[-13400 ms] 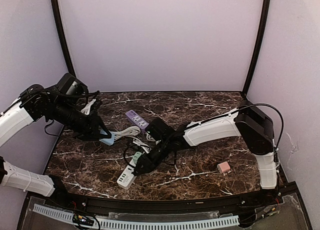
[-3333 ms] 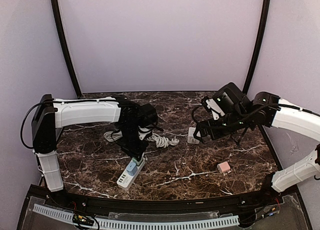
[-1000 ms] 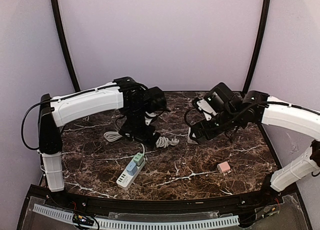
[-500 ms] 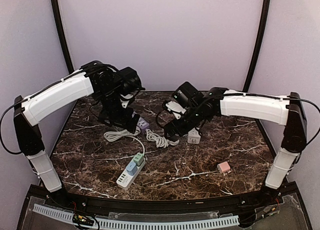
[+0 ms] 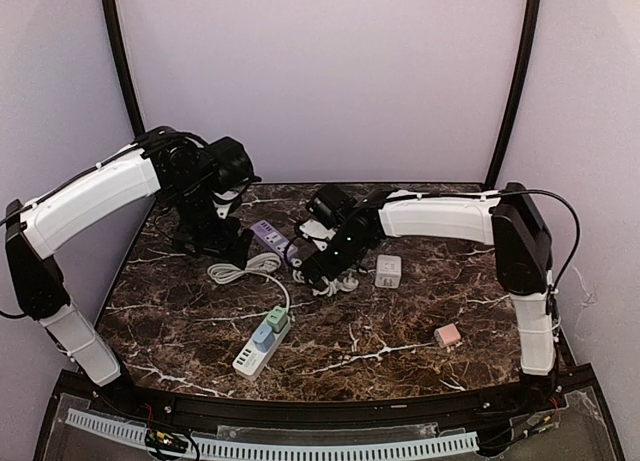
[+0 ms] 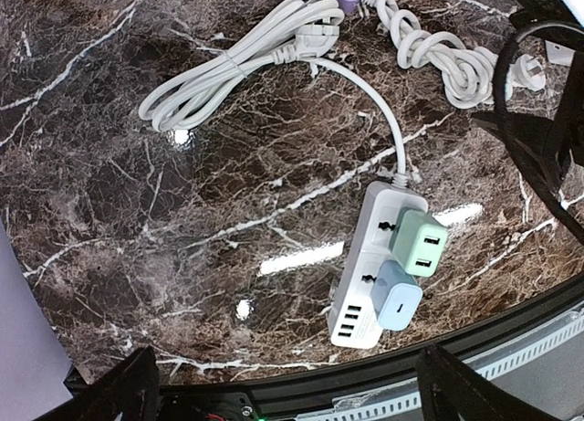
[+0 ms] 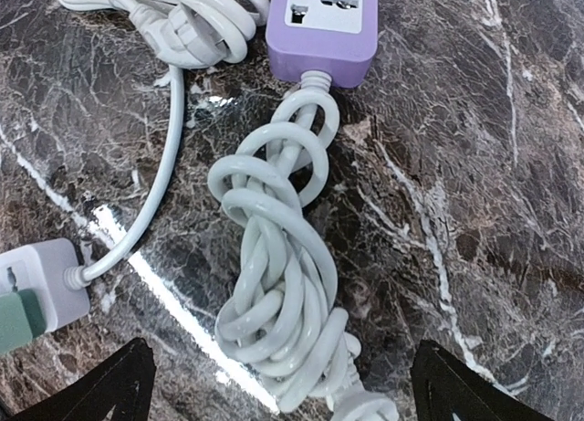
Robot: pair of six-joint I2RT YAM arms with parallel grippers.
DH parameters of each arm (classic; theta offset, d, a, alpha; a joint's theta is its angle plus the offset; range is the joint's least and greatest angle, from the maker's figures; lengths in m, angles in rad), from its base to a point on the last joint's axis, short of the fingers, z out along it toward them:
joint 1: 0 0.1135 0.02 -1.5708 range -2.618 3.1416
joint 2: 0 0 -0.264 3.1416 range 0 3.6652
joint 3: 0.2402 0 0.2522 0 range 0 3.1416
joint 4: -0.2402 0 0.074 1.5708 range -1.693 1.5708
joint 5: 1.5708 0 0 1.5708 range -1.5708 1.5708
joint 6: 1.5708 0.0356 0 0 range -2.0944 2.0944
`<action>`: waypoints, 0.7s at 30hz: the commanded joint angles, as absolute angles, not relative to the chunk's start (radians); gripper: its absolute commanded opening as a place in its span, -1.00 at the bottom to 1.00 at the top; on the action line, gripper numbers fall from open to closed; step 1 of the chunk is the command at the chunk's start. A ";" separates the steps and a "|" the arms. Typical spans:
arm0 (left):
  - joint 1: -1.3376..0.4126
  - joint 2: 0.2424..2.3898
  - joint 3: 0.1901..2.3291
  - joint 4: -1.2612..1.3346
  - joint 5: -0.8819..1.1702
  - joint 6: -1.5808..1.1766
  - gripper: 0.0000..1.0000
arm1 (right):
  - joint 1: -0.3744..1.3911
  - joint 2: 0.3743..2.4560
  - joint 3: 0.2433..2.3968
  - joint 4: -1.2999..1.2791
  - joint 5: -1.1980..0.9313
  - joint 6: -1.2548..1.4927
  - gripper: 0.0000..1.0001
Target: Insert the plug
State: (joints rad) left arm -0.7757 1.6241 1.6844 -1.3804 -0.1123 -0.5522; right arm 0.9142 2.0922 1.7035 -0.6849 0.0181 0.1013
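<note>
Two-arm plug insertion, approach stage. The white power strip lies close to the near edge of the worktop, left of centre, with a green adapter and a blue adapter seated side by side in its sockets. Its lead runs back to a bundled coil. The purple power strip lies toward the far edge with its sockets unoccupied, and its knotted cable ends in a loose plug. Two adapters remain unplugged: a white adapter right of centre and a pink adapter nearer the near right corner.

The right gripper hangs directly over the knotted cable, fingers spread wide and holding nothing. The left gripper is raised near the far left corner, likewise wide and empty.

Judged step: selecting and reaching for the next plug, none being grasped yet. The next move calls for descending squarely onto a plug body, closing across its flat sides, and then aligning its prongs with a free socket.
</note>
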 commanded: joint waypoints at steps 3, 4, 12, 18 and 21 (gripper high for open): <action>-0.745 1.564 1.643 -1.379 -0.101 -0.545 0.97 | 0.907 2.217 1.822 -0.707 0.007 0.075 0.84; -0.743 1.559 1.639 -1.380 -0.102 -0.542 0.97 | 0.906 2.235 1.837 -0.710 0.005 0.074 0.80; -0.723 1.497 1.572 -1.378 -0.100 -0.540 0.97 | 0.907 2.312 1.912 -0.738 -0.051 0.083 -0.21; -0.709 1.471 1.540 -1.378 -0.092 -0.538 0.97 | 0.906 2.300 1.884 -0.750 -0.066 0.104 -0.59; -0.709 1.467 1.537 -1.376 -0.088 -0.543 0.97 | 0.907 2.278 1.860 -0.762 -0.063 0.118 -0.61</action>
